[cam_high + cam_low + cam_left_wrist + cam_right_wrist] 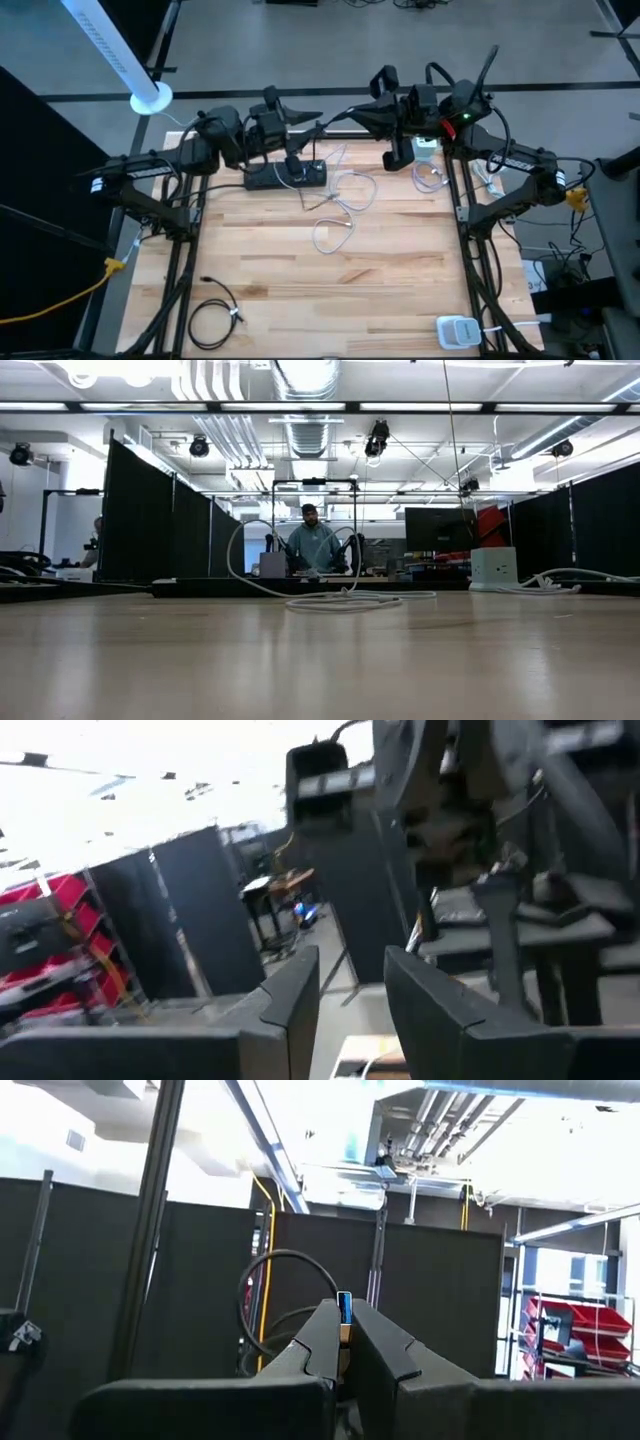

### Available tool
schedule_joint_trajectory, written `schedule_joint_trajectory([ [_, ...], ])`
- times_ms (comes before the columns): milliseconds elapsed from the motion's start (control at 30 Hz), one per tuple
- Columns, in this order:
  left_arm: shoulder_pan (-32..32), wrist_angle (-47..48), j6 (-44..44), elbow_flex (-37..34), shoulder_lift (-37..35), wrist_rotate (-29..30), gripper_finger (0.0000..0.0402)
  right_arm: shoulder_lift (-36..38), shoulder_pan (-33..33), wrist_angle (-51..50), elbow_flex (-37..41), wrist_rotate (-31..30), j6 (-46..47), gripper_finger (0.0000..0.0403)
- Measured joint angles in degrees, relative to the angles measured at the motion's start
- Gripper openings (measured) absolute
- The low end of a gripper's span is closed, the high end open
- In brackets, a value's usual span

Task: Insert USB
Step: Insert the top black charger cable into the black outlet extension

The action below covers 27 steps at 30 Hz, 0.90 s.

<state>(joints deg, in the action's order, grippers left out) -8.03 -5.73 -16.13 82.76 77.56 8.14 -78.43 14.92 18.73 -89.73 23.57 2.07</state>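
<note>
Right wrist view shows the USB plug, blue at its tip, pinched between the fingers of the right gripper and pointing up toward the ceiling. By the high view, that arm is folded at the counter's far edge, well apart from the black power strip, so insertion looks not yet begun. The left gripper stands parted, holding nothing, raised near the strip. Which socket is meant is hard to make out.
</note>
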Motion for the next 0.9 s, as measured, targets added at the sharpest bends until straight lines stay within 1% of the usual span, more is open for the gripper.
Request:
schedule_joint_trajectory([
  [100, 0.02, -2.92, 1.76, 0.0, 0.71, -2.75, 0.011, -0.4, 0.0, 0.01, 0.0, 0.0, 0.35, 0.0001],
  [200, 0.08, -4.96, 3.05, 0.0, 0.77, -3.53, 0.0113, -0.77, 0.0, -0.64, 0.0, 0.02, 0.92, 0.0001],
  [267, 0.07, -6.26, 3.55, 0.0, 0.42, -5.16, 0.0114, -0.98, 0.0, -1.14, 0.0, -0.06, 0.67, 0.0001],
  [367, 0.07, -8.18, 4.94, 0.0, 0.09, -8.41, 0.0111, -1.21, 0.0, -1.92, 0.0, -0.75, 0.35, 0.0001],
  [467, 0.07, -9.31, 6.19, 0.0, -0.14, -10.27, 0.0106, -1.45, -0.02, -2.01, 0.0, -0.88, -0.01, 0.0001],
  [667, 0.07, -9.43, 7.28, 0.0, -0.2, -10.65, 0.0111, -1.51, 0.09, -2.16, 0.0, -2.25, -1.04, 0.0001],
  [800, 0.11, -10.1, 9.34, 0.0, -0.37, -13.27, 0.0115, -1.51, 0.22, -2.77, 0.0, -2.64, -1.17, 0.0001],
  [900, 0.13, -10.81, 9.65, 0.0, -1.21, -13.77, 0.0115, -1.49, 0.22, -4.95, 0.0, -2.87, -1.62, 0.0001],
])
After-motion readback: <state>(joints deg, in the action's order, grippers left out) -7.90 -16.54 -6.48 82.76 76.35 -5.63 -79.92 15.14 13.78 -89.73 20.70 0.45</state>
